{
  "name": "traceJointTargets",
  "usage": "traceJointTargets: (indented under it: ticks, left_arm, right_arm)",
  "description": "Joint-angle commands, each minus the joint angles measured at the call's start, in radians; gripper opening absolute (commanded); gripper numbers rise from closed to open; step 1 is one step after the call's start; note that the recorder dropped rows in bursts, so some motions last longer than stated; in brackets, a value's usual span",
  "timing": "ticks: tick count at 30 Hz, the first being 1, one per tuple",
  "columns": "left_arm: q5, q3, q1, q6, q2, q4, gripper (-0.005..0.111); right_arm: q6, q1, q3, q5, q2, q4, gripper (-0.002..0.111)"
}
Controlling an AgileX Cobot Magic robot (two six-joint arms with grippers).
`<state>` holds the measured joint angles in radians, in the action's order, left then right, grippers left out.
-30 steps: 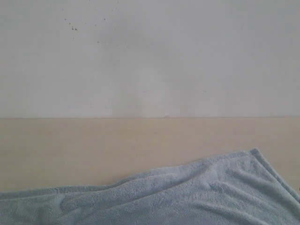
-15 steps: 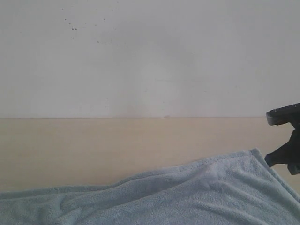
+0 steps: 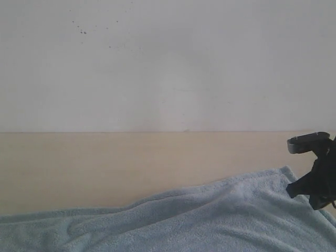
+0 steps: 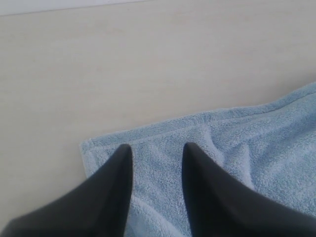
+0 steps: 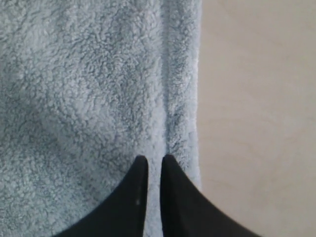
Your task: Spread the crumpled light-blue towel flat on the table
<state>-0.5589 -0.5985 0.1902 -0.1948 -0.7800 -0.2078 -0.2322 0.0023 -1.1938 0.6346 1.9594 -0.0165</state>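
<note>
The towel (image 3: pixel 220 215) lies on the table (image 3: pixel 105 163), along the lower border of the exterior view. It reaches from the left side to the right side of that view. It is not flat: soft folds run across it, and its far edge climbs to a high point on the right.

The left wrist view shows 1 corner (image 4: pixel 89 148) of the towel lying flat on the table, with the hem visible along 2 sides. The left gripper (image 4: pixel 158 146) is over this corner. Its 2 dark fingers (image 4: pixel 108 197) stand clearly apart, and the cloth shows flat in the gap between them.

The right gripper (image 5: pixel 152 159) is at the right edge of the towel, over the hem (image 5: pixel 182 98), with bare table just beside it. Its fingers (image 5: pixel 128 197) are almost together, with only a thin slit between them.

Behind the table stands a white wall (image 3: pixel 168 63) with a few dark specks (image 3: pixel 81 30).
</note>
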Motion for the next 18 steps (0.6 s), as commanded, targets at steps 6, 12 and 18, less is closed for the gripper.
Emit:
traceJointTargets:
  ticks: [6,12,18]
  left_arm:
    - [0.014,0.003,0.008,0.005,0.006,0.01,0.033]
    - [0.01,0.003,0.008,0.005,0.006,0.01,0.033]
    - [0.012,0.003,0.008,0.005,0.006,0.01,0.033]
  right_arm:
    - [-0.017,-0.003,-0.005,-0.033,0.009,0.009,0.009]
    - [-0.017,-0.003,-0.005,-0.04,0.035,0.017,0.009]
    - [-0.042,-0.002,-0.005,-0.043,0.072,0.062,0.009]
